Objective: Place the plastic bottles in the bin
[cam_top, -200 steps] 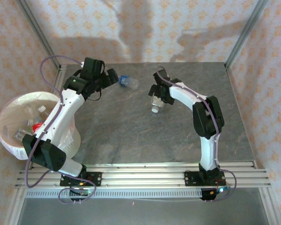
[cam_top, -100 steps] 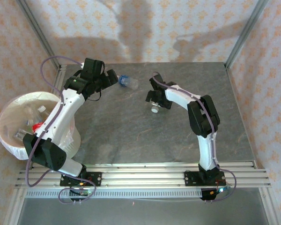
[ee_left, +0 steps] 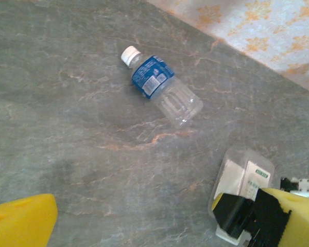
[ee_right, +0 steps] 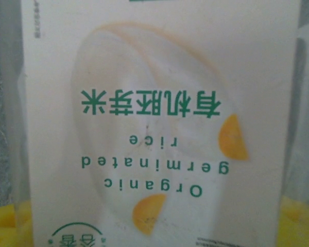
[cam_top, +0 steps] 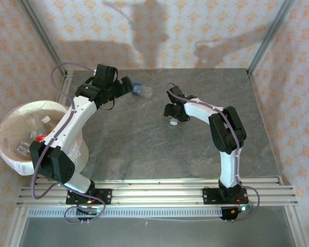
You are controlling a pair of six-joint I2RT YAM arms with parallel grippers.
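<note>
While left fingers [ee_left: 20,221] gape empty, right fingers [ee_right: 2,231] flank a white-labelled bottle [ee_right: 159,128].

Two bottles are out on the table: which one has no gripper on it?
The blue-labelled bottle, lying on its side with a white cap, stands clear of both arms. The white-labelled bottle sits between the fingers of the right gripper.

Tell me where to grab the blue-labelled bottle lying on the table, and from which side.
Take the blue-labelled bottle across its labelled midsection, coming straight down and closing across its long axis. It lies flat on its side with nothing touching it.
</note>
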